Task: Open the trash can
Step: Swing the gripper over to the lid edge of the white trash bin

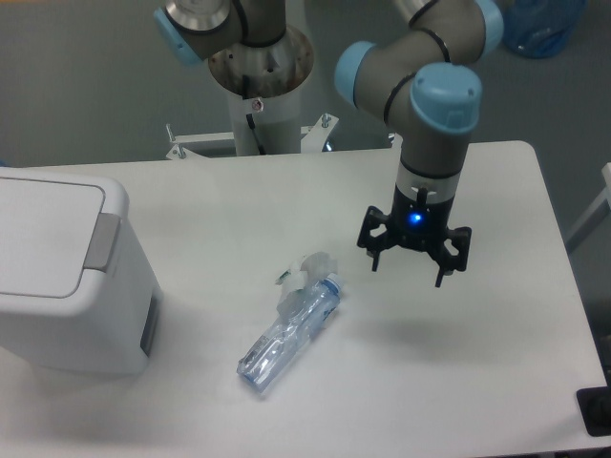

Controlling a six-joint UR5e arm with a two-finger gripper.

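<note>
Bin [62, 277] sits at the table's 9 o'clock edge, lid down, grey tab [102, 240] facing the bottle [291, 329]. Gripper [412, 258] hovers toward 3 o'clock, fingers spread, empty. Travel above the bottle, then press squarely on the tab.

White trash can [67, 277], lid seemingly closed

A white trash can [57, 277] with a grey tab [102, 241] sat on a white desk [506, 334], beside a clear bottle [291, 329] with a blue cap, under a black pincer [414, 265] showing a blue light.
</note>
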